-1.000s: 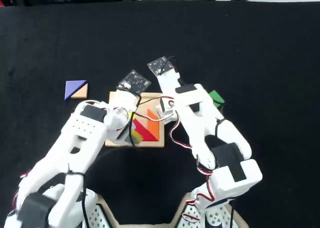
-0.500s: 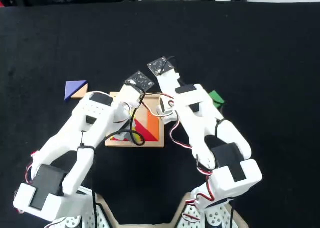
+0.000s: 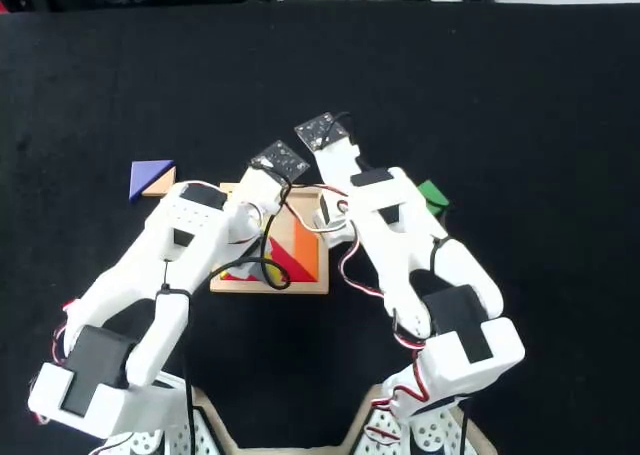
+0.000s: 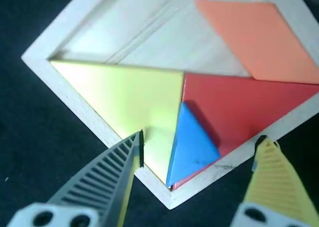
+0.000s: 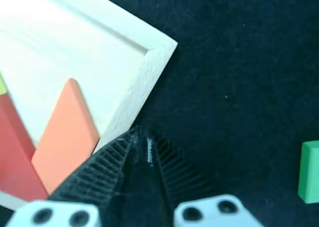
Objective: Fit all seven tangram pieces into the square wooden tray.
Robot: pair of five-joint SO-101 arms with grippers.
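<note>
The square wooden tray (image 3: 300, 288) lies at the table's middle, under both arms. In the left wrist view the tray (image 4: 84, 111) holds a yellow triangle (image 4: 129, 97), a red triangle (image 4: 239, 102) and an orange parallelogram (image 4: 254, 37). A small blue triangle (image 4: 192, 144) sits in the near corner between them, overlapping the red one. My left gripper (image 4: 199, 137) hangs open above that corner. My right gripper (image 5: 142, 137) is shut and empty, its tip against the outside of the tray rim (image 5: 149, 72). A green piece (image 3: 432, 195) lies to the tray's right.
A purple triangle (image 3: 148, 173) and a tan piece (image 3: 162, 185) touch each other on the black cloth to the tray's left. The green piece (image 5: 310, 172) lies a short way from the right gripper. Open cloth stretches behind and to both sides.
Over the last second the left arm came down a little over the tray, then held still. The right arm stayed put.
</note>
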